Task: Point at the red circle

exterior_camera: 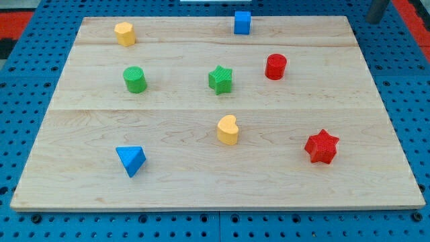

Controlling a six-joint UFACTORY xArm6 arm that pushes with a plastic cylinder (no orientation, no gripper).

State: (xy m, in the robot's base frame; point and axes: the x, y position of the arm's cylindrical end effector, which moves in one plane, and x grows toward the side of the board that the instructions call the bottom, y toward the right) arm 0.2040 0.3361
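Note:
The red circle (275, 66) is a short red cylinder standing on the wooden board (201, 195), right of centre in the upper half. My tip (373, 21) shows at the view's top right corner, just beyond the board's top right corner. It is far to the right of and above the red circle and touches no block.
Other blocks on the board: a blue cube (242, 22) at the top, a yellow block (124, 33) at top left, a green circle (134, 79), a green star (220, 79), a yellow heart (228, 130), a red star (322, 146) and a blue triangle (131, 160).

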